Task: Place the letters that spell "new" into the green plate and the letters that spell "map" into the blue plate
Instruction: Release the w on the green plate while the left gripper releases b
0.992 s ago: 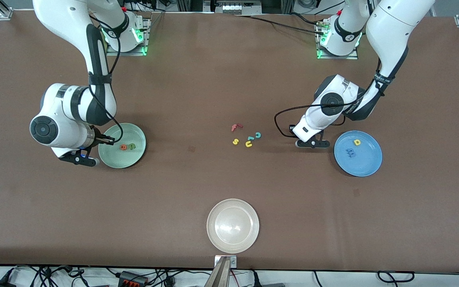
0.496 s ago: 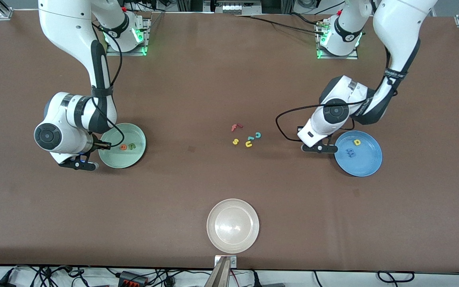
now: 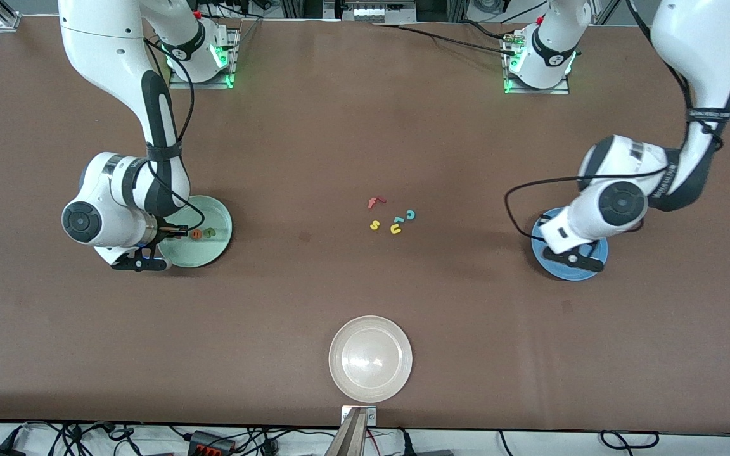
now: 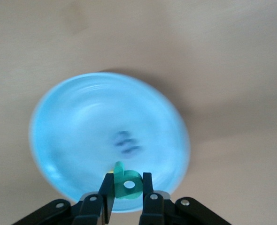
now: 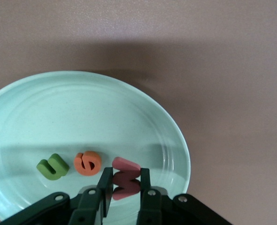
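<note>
Since a second ago we're swinging the left gripper over the blue plate, fingers clamping the teal p; right gripper is pinching the pinkish-red w over the green plate. Both words are nearing completion.

No readable text, label or brand on anything.

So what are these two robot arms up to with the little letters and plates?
They are sorting foam letters. The right end effector holds the pinkish-red w over the green plate, where the orange e and olive-green n lie. The left end effector holds the teal p over the blue plate. Four spare letters lie mid-table.
</note>
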You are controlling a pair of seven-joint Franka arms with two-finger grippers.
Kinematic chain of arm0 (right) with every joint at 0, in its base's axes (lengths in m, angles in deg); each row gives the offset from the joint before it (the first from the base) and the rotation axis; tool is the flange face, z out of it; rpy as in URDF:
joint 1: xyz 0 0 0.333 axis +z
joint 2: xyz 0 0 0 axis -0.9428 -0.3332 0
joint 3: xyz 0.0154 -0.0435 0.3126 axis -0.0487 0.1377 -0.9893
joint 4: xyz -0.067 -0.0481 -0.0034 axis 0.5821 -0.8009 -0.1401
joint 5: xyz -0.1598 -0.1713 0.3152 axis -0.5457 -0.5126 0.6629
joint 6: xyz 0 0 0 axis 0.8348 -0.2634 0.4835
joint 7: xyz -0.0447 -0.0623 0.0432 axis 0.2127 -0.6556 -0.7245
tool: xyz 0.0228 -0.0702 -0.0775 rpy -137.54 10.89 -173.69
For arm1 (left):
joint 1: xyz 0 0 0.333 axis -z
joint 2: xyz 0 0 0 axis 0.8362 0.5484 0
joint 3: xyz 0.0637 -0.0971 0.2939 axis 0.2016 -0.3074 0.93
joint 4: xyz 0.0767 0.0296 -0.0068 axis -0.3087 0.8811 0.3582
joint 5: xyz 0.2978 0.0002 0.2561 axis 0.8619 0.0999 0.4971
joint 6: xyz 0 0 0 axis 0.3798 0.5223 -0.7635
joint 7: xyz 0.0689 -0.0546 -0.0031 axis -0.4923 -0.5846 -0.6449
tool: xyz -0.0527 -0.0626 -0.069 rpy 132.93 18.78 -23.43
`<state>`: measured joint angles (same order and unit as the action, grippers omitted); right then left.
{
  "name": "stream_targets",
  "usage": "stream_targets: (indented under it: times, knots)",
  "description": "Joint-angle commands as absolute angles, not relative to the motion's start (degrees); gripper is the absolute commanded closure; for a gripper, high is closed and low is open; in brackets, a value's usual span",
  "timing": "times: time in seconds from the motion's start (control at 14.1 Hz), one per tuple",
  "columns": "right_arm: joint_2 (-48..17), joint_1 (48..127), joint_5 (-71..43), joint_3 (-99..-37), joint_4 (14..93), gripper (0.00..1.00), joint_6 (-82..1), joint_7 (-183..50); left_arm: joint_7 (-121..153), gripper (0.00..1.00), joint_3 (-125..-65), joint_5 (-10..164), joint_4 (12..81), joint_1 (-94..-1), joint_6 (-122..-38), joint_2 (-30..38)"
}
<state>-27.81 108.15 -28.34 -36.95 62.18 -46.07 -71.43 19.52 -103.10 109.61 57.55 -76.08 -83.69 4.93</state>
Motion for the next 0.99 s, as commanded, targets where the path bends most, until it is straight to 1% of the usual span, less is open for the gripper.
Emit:
stream_targets:
  times: [0.0,0.07,0.14,0.21,0.28,0.35,0.43,0.5,0.64,0.78,0.92]
  knots:
    - [-28.3,107.1,-26.9,-37.8,61.6,0.86,-47.1,-73.3,21.7,0.93,-103.9,113.6,56.1,-79.1,-85.5,8.9]
    - [-28.7,107.1,-26.9,-37.8,61.6,0.86,-47.5,-73.4,23.5,0.93,-103.8,113.6,56.1,-80.5,-87.3,10.1]
    - [-29.0,107.1,-26.9,-37.9,61.6,0.86,-47.6,-73.4,25.5,0.85,-104.0,113.6,56.1,-82.2,-88.3,10.9]
    - [-29.0,107.0,-26.9,-37.9,61.6,0.85,-47.6,-73.4,25.3,0.42,-104.0,113.4,55.9,-82.6,-88.4,11.1]
    - [-29.0,107.1,-26.9,-37.9,61.6,0.75,-47.6,-73.3,25.3,0.00,-104.1,113.4,55.6,-82.7,-88.3,10.7]
    - [-29.0,107.1,-26.8,-37.9,61.6,0.53,-47.6,-73.3,25.2,0.00,-104.4,113.4,55.0,-82.8,-87.8,10.1]
    - [-29.0,107.1,-26.8,-37.9,61.4,0.13,-47.6,-72.5,25.3,0.00,-104.8,113.3,54.1,-82.4,-86.2,8.9]
    - [-29.0,107.2,-26.8,-37.8,61.0,0.00,-47.2,-72.4,25.4,0.00,-105.5,113.2,52.5,-82.1,-83.1,8.4]
    - [-28.9,107.2,-26.8,-37.8,61.0,0.00,-47.1,-72.5,25.4,0.00,-109.1,112.6,48.0,-82.3,-75.8,8.3]
    - [-28.8,107.2,-26.8,-37.8,60.9,0.00,-47.1,-72.5,25.3,0.00,-113.6,112.4,41.8,-82.3,-65.7,8.2]
    - [-28.8,107.1,-26.8,-37.8,60.0,0.00,-46.9,-72.6,25.3,0.00,-116.3,110.0,36.1,-82.1,-58.3,8.3]
